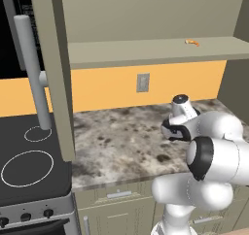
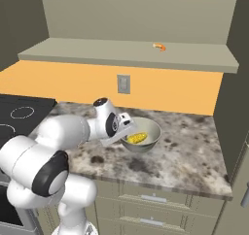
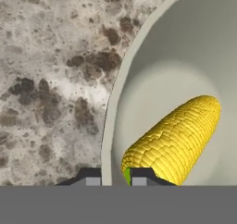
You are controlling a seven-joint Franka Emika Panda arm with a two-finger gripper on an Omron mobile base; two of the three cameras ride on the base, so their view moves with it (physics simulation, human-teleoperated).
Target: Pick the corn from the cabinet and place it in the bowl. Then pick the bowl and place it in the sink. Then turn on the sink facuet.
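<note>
- Reaching low over the speckled counter (image 2: 194, 151), the arm is folded with its hand angled down at the bowl (image 2: 151, 127).
- The gripper (image 3: 115, 177) is seen nearly closed, one fingertip (image 3: 90, 177) outside and one inside the bowl's rim, pinching the wall.
- The corn (image 3: 178, 137) lies inside the bowl, its green end beside the inner finger.

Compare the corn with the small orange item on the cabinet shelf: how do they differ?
The corn is yellow and straight; the orange item is curved. The corn lies in the bowl on the counter; the orange item sits on the cabinet shelf. The corn looks larger. Both lie loose.
</note>
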